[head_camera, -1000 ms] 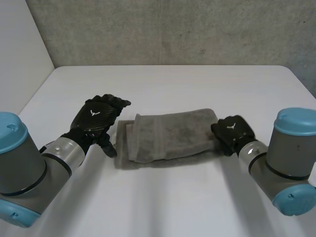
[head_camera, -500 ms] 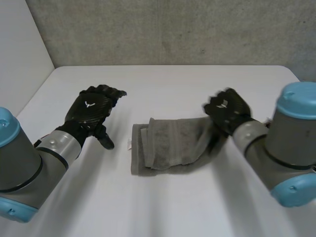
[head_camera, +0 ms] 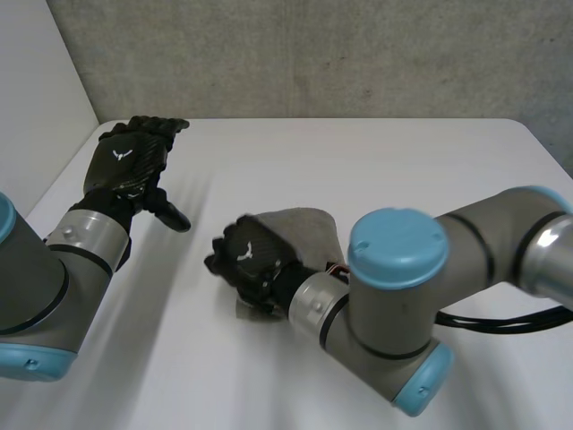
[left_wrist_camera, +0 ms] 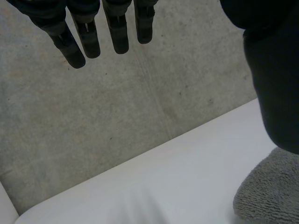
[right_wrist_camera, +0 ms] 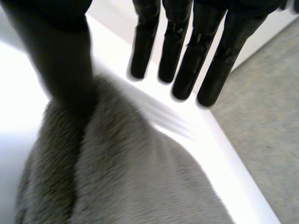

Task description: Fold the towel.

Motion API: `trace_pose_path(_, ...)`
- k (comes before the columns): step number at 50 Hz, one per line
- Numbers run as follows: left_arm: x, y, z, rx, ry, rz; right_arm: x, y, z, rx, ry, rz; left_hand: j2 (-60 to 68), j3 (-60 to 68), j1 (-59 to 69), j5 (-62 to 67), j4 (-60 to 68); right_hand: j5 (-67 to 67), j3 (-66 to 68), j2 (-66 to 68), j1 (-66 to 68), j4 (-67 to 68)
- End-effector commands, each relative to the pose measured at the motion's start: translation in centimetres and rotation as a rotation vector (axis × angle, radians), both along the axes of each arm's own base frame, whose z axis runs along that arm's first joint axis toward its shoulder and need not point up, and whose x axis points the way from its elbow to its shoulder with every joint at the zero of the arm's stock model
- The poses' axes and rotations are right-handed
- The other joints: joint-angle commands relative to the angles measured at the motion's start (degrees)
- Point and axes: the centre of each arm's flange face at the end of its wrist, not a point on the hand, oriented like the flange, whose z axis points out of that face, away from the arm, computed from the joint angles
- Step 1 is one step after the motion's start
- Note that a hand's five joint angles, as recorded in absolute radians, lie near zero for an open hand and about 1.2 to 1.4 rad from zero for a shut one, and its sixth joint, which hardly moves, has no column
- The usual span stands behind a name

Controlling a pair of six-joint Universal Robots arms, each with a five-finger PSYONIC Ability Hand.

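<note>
Grey terry towel [head_camera: 309, 231] sits as a compact folded lump about mid-way across the white table [head_camera: 385, 161]. Black right hand [head_camera: 249, 258] moves palm-down over the towel's end nearest the left arm. The right arm [head_camera: 394, 296] reaches across in front and covers the near side of the cloth. In the right wrist view the towel [right_wrist_camera: 131, 177] lies under the palm. The fingers [right_wrist_camera: 182, 70] are straight and spread, reaching past the cloth edge over bare table, and the thumb [right_wrist_camera: 65, 65] is laid against the pile. Nothing is curled round the cloth, so this reads as letting go of the folded-over cloth, not a grasp. Black left hand [head_camera: 132, 161] is raised well apart from the towel, out toward the table's far left corner. Its fingers [left_wrist_camera: 117, 32] are straight, thumb apart, holding nothing; its wrist view catches a rounded end of the towel [left_wrist_camera: 268, 196] beyond the thumb. The right hand is nearer, already touching; the left would have to come in toward the centre. Long axis is hard to call with hand and arm on top, probably across the table, left to right. Hidden: the near edge, how the layers line up, and whether the thumb tip tucks under a layer.
</note>
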Motion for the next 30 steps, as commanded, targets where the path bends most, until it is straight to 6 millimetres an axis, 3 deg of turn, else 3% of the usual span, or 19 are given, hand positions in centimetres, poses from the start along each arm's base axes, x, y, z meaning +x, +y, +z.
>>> trace_pose_path(1,-1.2,0.3,0.3,-0.008,0.017,-0.036,-3.0,-1.8,5.2,0.026,-0.127,-0.111,-4.4,-3.6,-5.0,-12.2,-4.9,-37.5,-38.4,-37.4,-37.8,-38.5)
trace_pose_path(3,-2.3,0.8,0.4,-0.006,0.028,-0.072,-4.6,-3.2,6.4,0.058,-0.170,-0.173,-4.4,-3.6,-5.0,-12.2,-4.9,-37.5,-38.4,-37.4,-37.8,-38.5)
trace_pose_path(9,-3.6,1.7,-0.3,0.021,0.033,-0.117,-6.3,-4.9,7.0,0.159,-0.247,-0.250,-4.4,-3.6,-5.0,-12.2,-4.9,-37.5,-38.4,-37.4,-37.8,-38.5)
trace_pose_path(11,-4.4,2.3,-1.6,0.063,0.024,-0.144,-7.4,-6.6,6.9,0.219,-0.285,-0.309,-4.4,-3.6,-5.0,-12.2,-4.9,-37.5,-38.4,-37.4,-37.8,-38.5)
trace_pose_path(15,-5.1,2.9,-3.5,0.124,-0.001,-0.167,-7.8,-7.4,6.1,0.265,-0.282,-0.338,-4.2,-3.4,-4.8,-12.1,-4.8,-37.5,-38.4,-37.4,-37.8,-38.5)
trace_pose_path(17,-5.3,3.5,-5.7,0.198,-0.038,-0.169,-7.6,-8.1,3.4,0.329,-0.227,-0.373,-4.4,-3.6,-5.0,-12.2,-4.9,-37.5,-38.4,-37.4,-37.8,-38.5)
trace_pose_path(18,-5.3,3.5,-5.7,0.198,-0.038,-0.169,-7.6,-8.1,3.4,0.329,-0.226,-0.373,-4.4,-3.6,-5.0,-12.2,-4.9,-37.5,-38.4,-37.4,-37.8,-38.5)
trace_pose_path(20,-5.3,3.6,-7.8,0.266,-0.073,-0.159,-7.5,-8.8,1.1,0.378,-0.173,-0.422,-4.4,-3.6,-5.0,-12.2,-4.9,-37.5,-38.4,-37.4,-37.8,-38.5)
trace_pose_path(21,-5.3,3.6,-7.8,0.266,-0.073,-0.159,-7.5,-8.8,1.1,0.379,-0.173,-0.422,-4.4,-3.6,-5.0,-12.2,-4.9,-37.5,-38.4,-37.4,-37.8,-38.5)
trace_pose_path(23,-5.4,3.6,-9.3,0.316,-0.096,-0.160,-7.6,-9.2,-0.8,0.415,-0.114,-0.473,-4.4,-3.6,-5.0,-12.2,-4.9,-37.5,-38.4,-37.4,-37.8,-38.5)
trace_pose_path(30,-5.5,3.4,-10.7,0.361,-0.120,-0.160,-7.8,-9.5,-3.2,0.408,-0.024,-0.507,-4.4,-3.6,-5.0,-12.2,-4.9,-37.5,-38.4,-37.4,-37.8,-38.5)
